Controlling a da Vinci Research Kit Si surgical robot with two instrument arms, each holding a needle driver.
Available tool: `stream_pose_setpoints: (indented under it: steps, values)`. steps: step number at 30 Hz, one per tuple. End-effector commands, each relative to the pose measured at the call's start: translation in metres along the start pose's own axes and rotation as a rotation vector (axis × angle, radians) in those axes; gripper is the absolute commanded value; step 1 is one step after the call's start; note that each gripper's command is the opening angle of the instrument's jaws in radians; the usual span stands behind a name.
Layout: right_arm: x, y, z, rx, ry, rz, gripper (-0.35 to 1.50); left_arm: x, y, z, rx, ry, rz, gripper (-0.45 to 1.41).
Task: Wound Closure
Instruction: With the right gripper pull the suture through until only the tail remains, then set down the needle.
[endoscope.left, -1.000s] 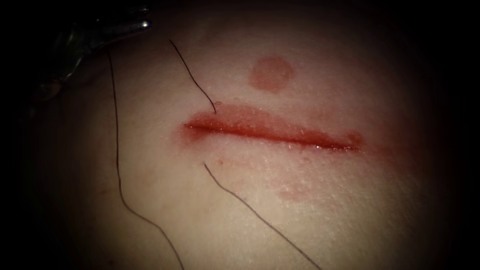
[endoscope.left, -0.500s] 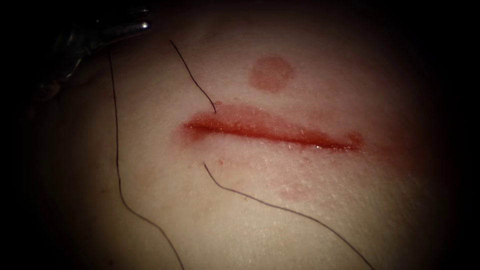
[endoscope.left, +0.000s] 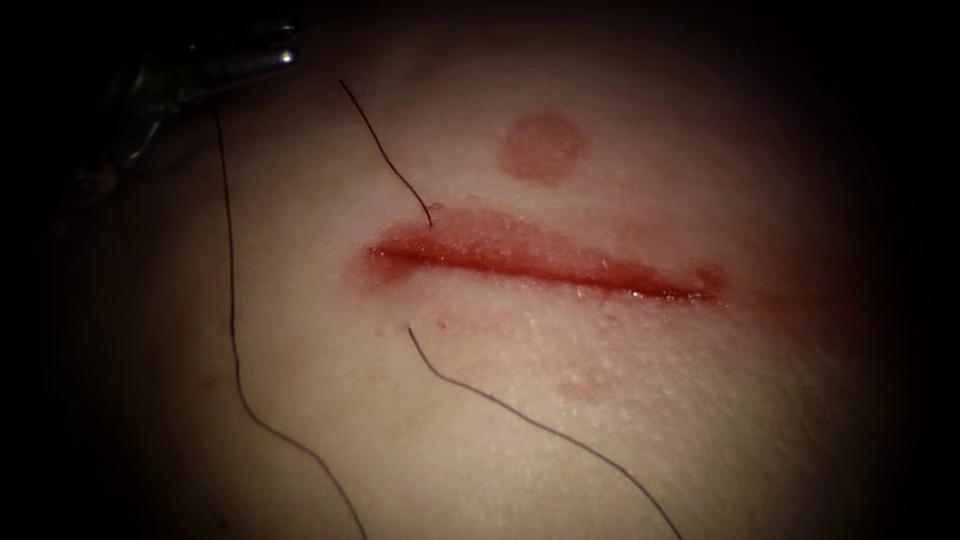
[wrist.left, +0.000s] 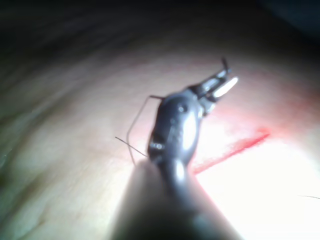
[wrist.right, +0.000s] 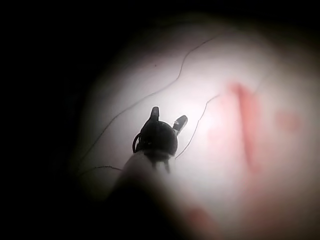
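Since 0.5 s ago the lower strand of thread (endoscope.left: 540, 425) has swung: its far end now leaves the endoscope view further left along the bottom edge, and it lies straighter. The strand emerges from the tissue (endoscope.left: 700, 400) just below the left end of the cut (endoscope.left: 545, 265). A 2nd strand enters the tissue just above that same end and runs up and left, and a 3rd hangs in a long curve well to the left.

The cut is a narrow, glistening slit, wet with red fluid (endoscope.left: 470, 245); a round reddish mark (endoscope.left: 542, 147) sits above it. The tissue is pale and finely grained.

The left tool (wrist.left: 222, 86) sits at the upper left, its shiny metal jaws holding the needle. The right tool (wrist.right: 167, 119) hovers over the tissue, its jaws spread apart and empty, thread lying nearby.
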Motion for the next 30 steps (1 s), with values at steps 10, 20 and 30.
stream_pose_setpoints:
  steps: [10,20,30]
  values:
    - [0.0052,0.0062,0.0112,-0.052,0.177,-0.1,1.46,-0.0006,0.0007,0.0002,-0.024,-0.016,-0.016,-0.35]
    - [0.0079,0.0052,0.0231,0.007,0.2,-0.146,1.46,-0.0007,0.0025,-0.0013,-0.049,-0.044,-0.045,-0.35]
    - [0.008,0.0027,0.0256,0.029,0.182,-0.168,1.45,-0.0019,0.005,-0.0059,-0.015,-0.164,-0.052,-0.35]
